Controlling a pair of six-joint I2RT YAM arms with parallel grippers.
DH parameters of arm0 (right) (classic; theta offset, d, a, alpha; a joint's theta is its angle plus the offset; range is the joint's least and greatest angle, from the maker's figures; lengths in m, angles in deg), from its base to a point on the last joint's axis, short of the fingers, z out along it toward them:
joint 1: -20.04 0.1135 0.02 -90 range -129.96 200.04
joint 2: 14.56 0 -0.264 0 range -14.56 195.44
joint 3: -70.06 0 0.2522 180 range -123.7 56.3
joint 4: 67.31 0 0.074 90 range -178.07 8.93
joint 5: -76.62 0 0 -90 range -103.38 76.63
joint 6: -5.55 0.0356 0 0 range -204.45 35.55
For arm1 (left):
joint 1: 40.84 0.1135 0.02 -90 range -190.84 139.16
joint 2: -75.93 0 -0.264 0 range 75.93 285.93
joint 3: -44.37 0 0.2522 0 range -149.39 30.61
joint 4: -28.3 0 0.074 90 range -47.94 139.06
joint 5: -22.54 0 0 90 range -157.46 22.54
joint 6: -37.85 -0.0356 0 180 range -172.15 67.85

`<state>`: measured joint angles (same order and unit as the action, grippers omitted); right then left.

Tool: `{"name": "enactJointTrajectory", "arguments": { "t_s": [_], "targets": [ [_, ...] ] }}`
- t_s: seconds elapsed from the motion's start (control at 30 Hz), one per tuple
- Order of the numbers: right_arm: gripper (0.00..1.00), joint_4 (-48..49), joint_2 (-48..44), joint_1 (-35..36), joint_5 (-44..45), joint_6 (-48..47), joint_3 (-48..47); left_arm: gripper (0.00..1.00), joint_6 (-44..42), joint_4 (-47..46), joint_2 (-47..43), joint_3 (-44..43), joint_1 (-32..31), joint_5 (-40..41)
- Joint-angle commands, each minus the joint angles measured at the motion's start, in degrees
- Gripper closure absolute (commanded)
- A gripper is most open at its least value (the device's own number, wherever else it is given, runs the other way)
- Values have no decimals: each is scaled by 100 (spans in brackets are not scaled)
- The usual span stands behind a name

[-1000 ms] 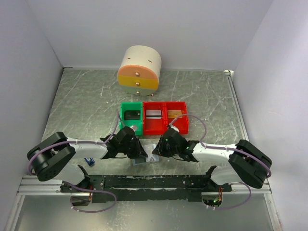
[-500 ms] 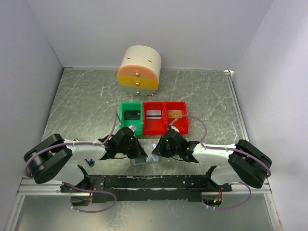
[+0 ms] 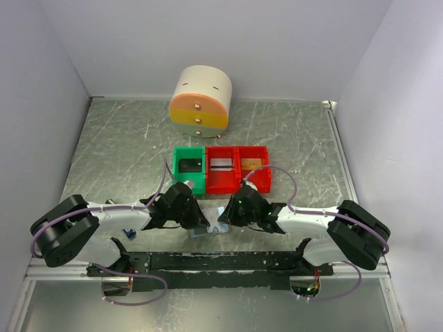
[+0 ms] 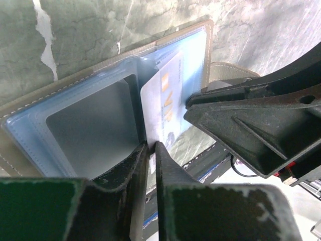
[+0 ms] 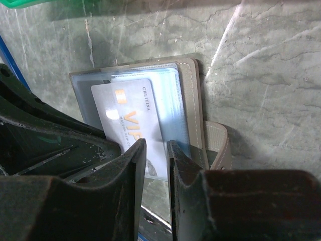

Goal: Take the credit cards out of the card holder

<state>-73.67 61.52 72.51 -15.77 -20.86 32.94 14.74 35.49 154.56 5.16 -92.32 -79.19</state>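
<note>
Grey-brown folding card holder [image 4: 75, 120] lies open on the scratched grey-green table [image 3: 297, 131], near its front edge, between both grippers. Pale silvery plastic VIP card [image 4: 165, 103] sits partly out of its clear blue pocket. Left gripper [image 4: 151, 146] is narrowed to a slit at the card's lower edge. Right gripper [image 5: 156, 146] is somewhat wider open over the card's end. Cannot tell whether either actually pinches. Risk: a pull drags the whole holder along if nothing pins it, or the thin edge slips from the fingers.

Grey-brown card holder [image 5: 196, 95], pale-blue inside; white card [image 5: 131, 118], orange lettering.
</note>
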Motion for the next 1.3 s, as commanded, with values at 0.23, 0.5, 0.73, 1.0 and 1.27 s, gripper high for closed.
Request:
{"name": "enactJointTrajectory", "arguments": {
  "t_s": [0.23, 0.5, 0.73, 1.0, 1.27],
  "targets": [
    [76, -178, 317, 5, -36, -40, 107, 72, 839, -1826, 83, 652, -28, -219],
    [76, -319, 211, 5, 149, -16, 147, 85, 614, -829, -361, 457, -20, 150],
    [76, -561, 43, 9, 205, -347, -44, 86, 527, -277, -616, 551, -28, 256],
    [74, -308, -188, 3, -203, -816, -461, 86, 406, -132, -521, 478, -22, 211],
    [73, 113, 268, 13, -546, -866, -792, 83, 290, -55, -390, 286, -21, 198]
  ]
}}
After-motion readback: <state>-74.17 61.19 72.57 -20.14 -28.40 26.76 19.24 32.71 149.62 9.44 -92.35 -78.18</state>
